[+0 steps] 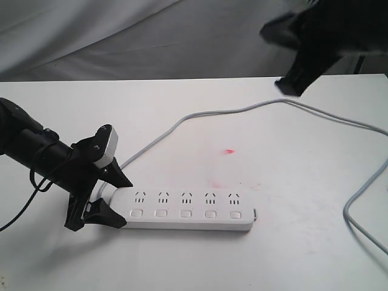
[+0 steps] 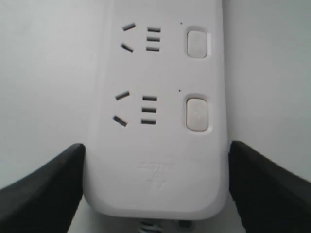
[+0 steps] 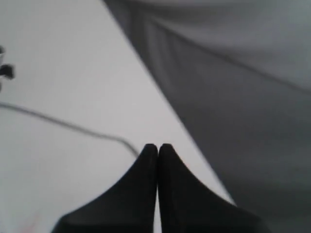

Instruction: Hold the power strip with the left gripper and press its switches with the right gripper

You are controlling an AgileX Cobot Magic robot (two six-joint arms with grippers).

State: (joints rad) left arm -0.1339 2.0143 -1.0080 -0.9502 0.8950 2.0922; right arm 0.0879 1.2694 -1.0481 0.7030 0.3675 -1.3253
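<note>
One white power strip (image 1: 173, 205) is lying on the table (image 1: 291, 176), showing five socket groups and five switches (image 1: 185, 213). The left gripper (image 1: 121, 202) is clamping its two fingers (image 2: 43, 194) against the strip's cord end. The right gripper (image 1: 290, 88) is hanging well apart from the strip, its two fingers (image 3: 141, 194) pressed together, holding nothing.

You have one power strip (image 1: 191, 209) on one white table (image 1: 291, 151). Count on it five socket groups (image 1: 185, 197) and five switches (image 1: 185, 213). One grey cord (image 1: 242, 109). Two grippers: one left gripper (image 1: 124, 203), one right gripper (image 3: 157, 148).
</note>
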